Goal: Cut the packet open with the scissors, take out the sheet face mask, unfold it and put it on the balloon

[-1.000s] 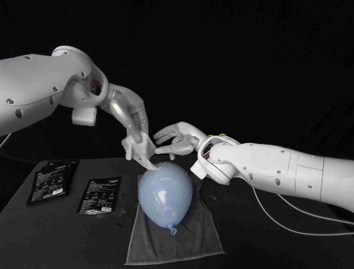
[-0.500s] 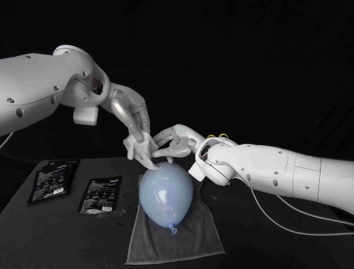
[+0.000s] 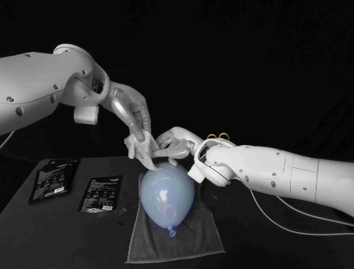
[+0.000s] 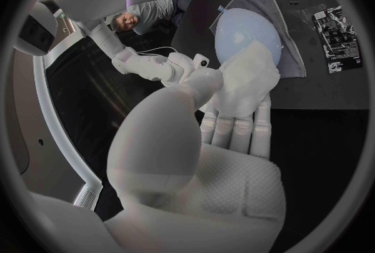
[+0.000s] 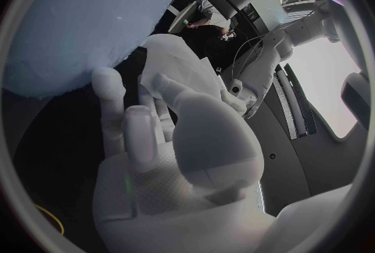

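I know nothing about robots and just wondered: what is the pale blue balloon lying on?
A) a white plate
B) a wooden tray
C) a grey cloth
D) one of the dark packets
C: the balloon lies on a grey cloth spread flat on the black table.

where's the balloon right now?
Head view: the balloon lies mid-table on the grey towel, knot toward the robot, the left hand and right hand at its far end, a black packet just to its left.
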Controlling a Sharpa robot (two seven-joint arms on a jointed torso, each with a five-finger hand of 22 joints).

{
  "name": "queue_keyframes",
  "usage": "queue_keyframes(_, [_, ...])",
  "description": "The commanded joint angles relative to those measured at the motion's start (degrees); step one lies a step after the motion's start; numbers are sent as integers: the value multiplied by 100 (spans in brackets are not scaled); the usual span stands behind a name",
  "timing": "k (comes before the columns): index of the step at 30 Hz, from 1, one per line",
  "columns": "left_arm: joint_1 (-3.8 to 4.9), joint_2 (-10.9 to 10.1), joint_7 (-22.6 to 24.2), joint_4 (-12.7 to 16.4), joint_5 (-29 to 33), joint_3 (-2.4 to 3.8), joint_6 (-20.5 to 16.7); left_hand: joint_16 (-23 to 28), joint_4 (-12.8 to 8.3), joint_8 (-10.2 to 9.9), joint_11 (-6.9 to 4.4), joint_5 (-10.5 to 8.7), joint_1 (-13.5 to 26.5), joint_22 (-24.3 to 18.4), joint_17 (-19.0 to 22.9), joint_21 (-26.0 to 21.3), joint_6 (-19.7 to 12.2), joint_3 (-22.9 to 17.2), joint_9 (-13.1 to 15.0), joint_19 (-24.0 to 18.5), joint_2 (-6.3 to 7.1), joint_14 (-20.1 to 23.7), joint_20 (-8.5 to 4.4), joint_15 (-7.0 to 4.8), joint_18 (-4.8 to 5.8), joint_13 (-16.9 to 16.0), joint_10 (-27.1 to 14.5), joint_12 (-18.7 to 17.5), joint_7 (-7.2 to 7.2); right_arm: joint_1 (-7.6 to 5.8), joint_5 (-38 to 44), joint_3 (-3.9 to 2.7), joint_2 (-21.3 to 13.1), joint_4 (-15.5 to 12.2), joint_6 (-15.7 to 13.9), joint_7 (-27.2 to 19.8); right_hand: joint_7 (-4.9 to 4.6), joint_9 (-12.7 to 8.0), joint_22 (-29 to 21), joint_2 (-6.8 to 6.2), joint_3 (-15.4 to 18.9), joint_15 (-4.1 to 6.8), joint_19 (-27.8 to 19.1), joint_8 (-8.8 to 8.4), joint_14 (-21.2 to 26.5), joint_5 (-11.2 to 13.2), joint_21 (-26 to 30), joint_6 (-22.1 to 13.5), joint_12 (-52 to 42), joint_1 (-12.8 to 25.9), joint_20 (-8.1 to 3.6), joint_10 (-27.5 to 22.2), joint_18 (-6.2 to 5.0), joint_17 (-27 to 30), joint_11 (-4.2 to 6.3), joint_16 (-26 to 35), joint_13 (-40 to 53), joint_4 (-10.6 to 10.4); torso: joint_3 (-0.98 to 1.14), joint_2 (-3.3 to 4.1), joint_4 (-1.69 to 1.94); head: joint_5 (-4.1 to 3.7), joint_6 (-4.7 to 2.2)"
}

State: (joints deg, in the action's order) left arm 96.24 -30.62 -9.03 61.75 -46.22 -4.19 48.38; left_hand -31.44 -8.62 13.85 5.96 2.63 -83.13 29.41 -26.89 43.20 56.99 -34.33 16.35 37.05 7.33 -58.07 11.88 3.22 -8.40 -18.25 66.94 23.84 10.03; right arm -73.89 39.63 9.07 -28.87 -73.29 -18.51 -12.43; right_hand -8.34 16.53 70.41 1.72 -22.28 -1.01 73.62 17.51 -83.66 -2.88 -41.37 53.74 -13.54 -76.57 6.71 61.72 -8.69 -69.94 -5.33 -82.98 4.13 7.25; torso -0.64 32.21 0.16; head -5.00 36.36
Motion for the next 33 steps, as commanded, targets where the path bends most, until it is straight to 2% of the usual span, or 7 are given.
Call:
queue_keyframes(1, [13, -13, 72, 12, 85, 8, -14, -18, -191, -15, -1, 21, -3, 3, -4, 19, 33, -240, 9, -51, -41, -3, 7, -40, -43, -10, -38, 17, 20, 2, -427, -2, -20, 31, -333, -306, 57, 72, 223, 72, -120, 80, 201, 140, -126, 11, -468, 248, -53, 21, -49, 315, 101, -173, 93, -93, -4, -25, -2, -2, -6, 2, 3])
queue_keyframes(4, [13, -45, 72, 11, 89, 7, -28, -28, -192, -13, -1, 21, 4, 10, -9, 30, 37, -254, 11, -56, -38, -1, 12, -40, -49, -16, -43, 30, 21, 5, -789, -4, -79, 30, -588, -435, 158, 218, 418, 46, -328, 205, 389, 337, -246, 10, -879, 426, -41, 114, -169, 788, 158, -366, 223, -168, -1, -53, -1, 2, -2, 12, 10])
queue_keyframes(9, [13, -95, 82, -13, 98, 5, -118, -33, -185, -11, 0, 20, 19, 14, -11, 36, 40, -261, 12, -61, -37, 3, 20, -38, -48, -19, -51, 37, 21, 3, -992, -16, -218, -45, -669, -474, 170, 313, 483, -37, -559, 227, 417, 412, -278, 10, -972, 394, 118, 194, -207, 911, 176, -383, 239, -167, -21, -59, 1, -2, -10, 24, 14])
queue_keyframes(15, [12, -157, 88, -69, 105, -1, -470, -48, -150, -5, -2, 16, 65, 26, -17, 57, 43, -267, 17, -70, -45, 9, 44, -32, -48, -22, -81, 50, 23, -46, -937, -47, -461, -212, -579, -377, 168, 356, 506, -82, -665, 230, 419, 444, -288, 9, -995, 378, 194, 220, -213, 948, 180, -395, 239, -169, -23, -51, -5, -7, -14, 24, 17])
queue_keyframes(19, [10, -169, 117, -125, 147, -8, -841, -57, -128, -4, -2, 15, 90, 31, -19, 66, 39, -259, 20, -74, -48, 9, 56, -28, -47, -21, -98, 54, 27, -117, -826, -69, -597, -318, -437, -250, 166, 380, 521, -113, -723, 230, 423, 460, -294, 10, -1015, 368, 241, 229, -215, 958, 183, -406, 237, -172, -25, -38, -2, -13, -10, 18, 2])
queue_keyframes(26, [0, -150, 163, -226, 499, -18, -1607, -67, -88, 9, -4, 14, 122, 39, -20, 81, 49, -242, 30, -75, -59, 13, 75, -24, -51, -13, -122, 60, 30, -300, -454, -93, -740, -450, 34, 233, 159, 401, 515, -144, -771, 229, 410, 475, -297, 10, -980, 360, 279, 237, -217, 970, 176, -404, 235, -171, -24, -22, -3, -10, -6, 38, -20])
queue_keyframes(33, [-15, -142, 119, -288, 930, -27, -2129, -68, -39, 23, -6, 13, 153, 38, -15, 86, 53, -223, 42, -78, -75, 24, 91, -17, -62, -1, -146, 63, 34, -611, -49, -105, -828, -506, 439, 825, 149, 422, 536, -166, -832, 228, 426, 489, -309, 9, -1021, 354, 314, 234, -219, 991, 181, -435, 232, -182, -21, 5, 0, -4, -2, 58, -35])
